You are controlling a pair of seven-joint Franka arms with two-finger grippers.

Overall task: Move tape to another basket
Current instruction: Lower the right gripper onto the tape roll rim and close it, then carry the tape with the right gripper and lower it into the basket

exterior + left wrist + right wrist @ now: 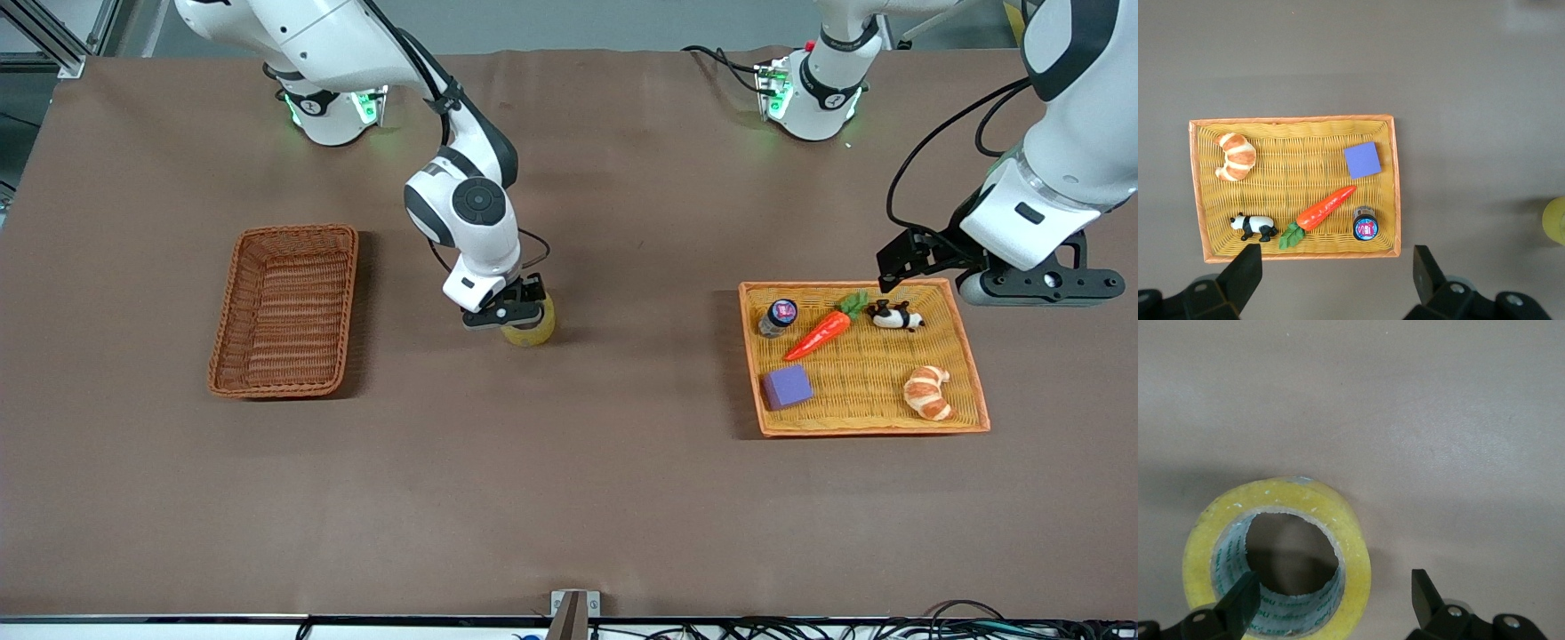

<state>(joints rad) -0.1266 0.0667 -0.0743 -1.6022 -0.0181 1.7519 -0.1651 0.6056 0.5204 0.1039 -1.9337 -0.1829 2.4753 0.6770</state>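
The tape [536, 332], a yellowish ring, lies flat on the brown table, midway between the two baskets. My right gripper [505, 316] is down on it and open. In the right wrist view the right gripper [1333, 584] straddles the wall of the tape [1353, 535], one finger inside the hole and one outside. The dark reddish-brown basket [293, 232] stands empty toward the right arm's end. My left gripper [1040, 286] waits open in the air over the edge of the orange tray [853, 286]. The left gripper [1335, 268] holds nothing; the tape [1555, 220] shows at that view's edge.
The orange-yellow tray [1291, 122] holds a croissant [928, 392], a carrot [822, 332], a panda figure [896, 316], a purple block [788, 387] and a small bottle [779, 317]. Cables lie along the table's front edge.
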